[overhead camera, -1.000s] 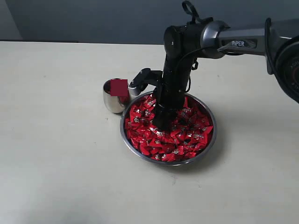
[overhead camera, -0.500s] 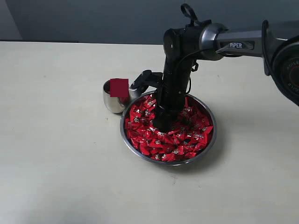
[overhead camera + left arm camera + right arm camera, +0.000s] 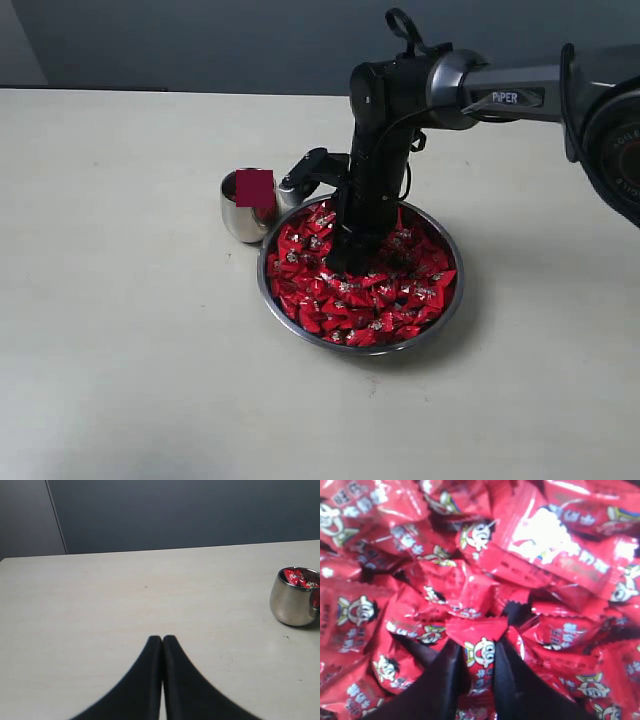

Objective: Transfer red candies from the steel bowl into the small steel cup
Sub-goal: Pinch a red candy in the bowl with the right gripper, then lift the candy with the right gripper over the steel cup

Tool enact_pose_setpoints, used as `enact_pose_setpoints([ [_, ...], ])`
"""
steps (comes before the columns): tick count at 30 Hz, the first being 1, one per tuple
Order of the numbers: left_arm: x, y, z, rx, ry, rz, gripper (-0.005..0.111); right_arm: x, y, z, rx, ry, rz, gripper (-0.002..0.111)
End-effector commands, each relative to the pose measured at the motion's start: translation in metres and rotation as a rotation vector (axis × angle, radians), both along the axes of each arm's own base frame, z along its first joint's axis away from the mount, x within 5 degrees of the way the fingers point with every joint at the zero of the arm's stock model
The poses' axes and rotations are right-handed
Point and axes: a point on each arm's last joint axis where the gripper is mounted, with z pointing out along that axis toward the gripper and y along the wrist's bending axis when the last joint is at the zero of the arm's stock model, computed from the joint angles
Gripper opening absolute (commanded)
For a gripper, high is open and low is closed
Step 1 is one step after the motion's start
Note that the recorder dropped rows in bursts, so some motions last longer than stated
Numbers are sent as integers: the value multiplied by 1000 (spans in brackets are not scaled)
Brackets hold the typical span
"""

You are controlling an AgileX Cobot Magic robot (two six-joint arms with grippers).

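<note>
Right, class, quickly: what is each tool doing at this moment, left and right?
Left tool: closed, holding nothing.
Right tool: closed on one red candy, down in the steel bowl.

table [image 3: 120,380]: pale beige, matte | wall [image 3: 200,40]: dark blue-grey | light: soft

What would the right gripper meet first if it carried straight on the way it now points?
More red candies: the right gripper points down into the heap in the steel bowl, pinching a red candy. The bowl's floor is hidden beneath.
</note>
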Motion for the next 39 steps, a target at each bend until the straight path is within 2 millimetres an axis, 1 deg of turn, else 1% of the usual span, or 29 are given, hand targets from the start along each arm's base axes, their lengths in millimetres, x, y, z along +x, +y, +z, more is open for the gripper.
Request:
enact_pose_setpoints([
  [1, 0, 0, -1, -2, -3, -7, 0, 1, -1, 0, -14, -5, 9, -1],
  [5, 0, 0, -1, -2, -3, -7, 0, 1, -2, 8, -9, -20, 12, -1],
  [13, 0, 0, -1, -2, -3, -7, 0, 2, -3, 44, 42, -105, 16, -1],
  [21, 0, 0, -1, -2, -3, -7, 0, 0, -4, 72, 87, -163, 11, -1],
  [23, 0, 0, -1, -2, -3, -7, 0, 1, -4, 81, 105, -199, -2, -1],
  [30, 0, 0, -1, -2, -3, -7, 0, 13, -8, 114, 154, -427, -100, -1],
  [34, 0, 0, -1, -2, -3, -7, 0, 19, -2, 123, 226, -466, -132, -1],
  [38, 0, 0, -1, -2, -3, -7, 0, 29, 11, 134, 311, -472, -165, -1],
  [39, 0, 0, -1, -2, -3, -7, 0, 32, 15, 134, 324, -469, -172, -1],
])
